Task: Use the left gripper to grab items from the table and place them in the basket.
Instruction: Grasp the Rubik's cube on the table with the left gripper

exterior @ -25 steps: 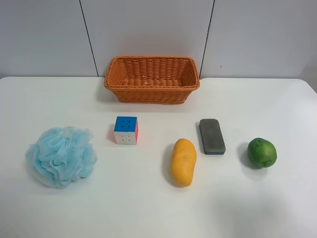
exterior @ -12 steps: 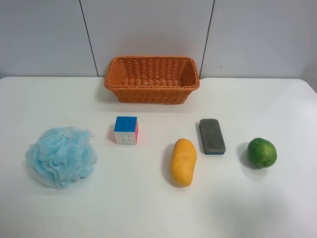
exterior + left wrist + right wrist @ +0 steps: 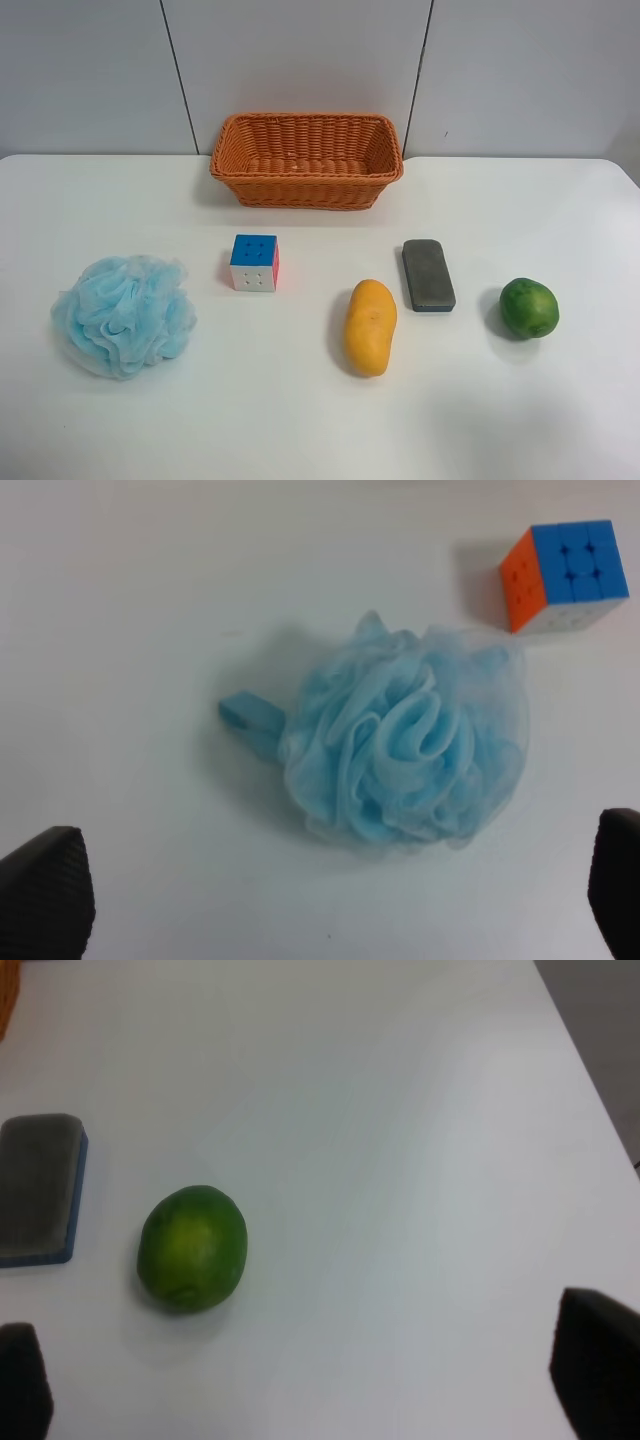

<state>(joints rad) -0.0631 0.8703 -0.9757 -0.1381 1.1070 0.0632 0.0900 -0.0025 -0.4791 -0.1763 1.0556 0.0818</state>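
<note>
In the exterior high view, the wicker basket [image 3: 306, 185] stood at the far side of the white table [image 3: 300, 430], close to the grey wall. The puzzle cube [image 3: 254, 263] sat on the table in front of the basket, toward the basket's end at the view's left and well apart from it. Its blue face was up, its white dotted face was toward the camera and a pink-red face was on its side. A blue bath pouf [image 3: 125, 315] lay farther from the basket than the cube did, out beyond that same end. A yellow mango [image 3: 370, 327] lay in front of the basket's other end. A grey eraser [image 3: 428, 275] lay nearer the basket than the mango and slightly past that end, and a green fruit [image 3: 529, 308] rested farther out again. In the right wrist view, the right gripper [image 3: 305, 1375] hung above the table with its jaws spread wide, gripping nothing. The green fruit lay on the bare white surface, and the eraser, grey over a blue base, lay nearer than the fruit to an orange sliver of basket at the frame's edge. In the left wrist view, the left gripper [image 3: 325, 900] hung over the bath pouf, its black fingertips [image 3: 40, 895] set far apart and holding nothing. The puzzle cube rested on the table near the pouf but not touching it, outside the jaws.
</note>
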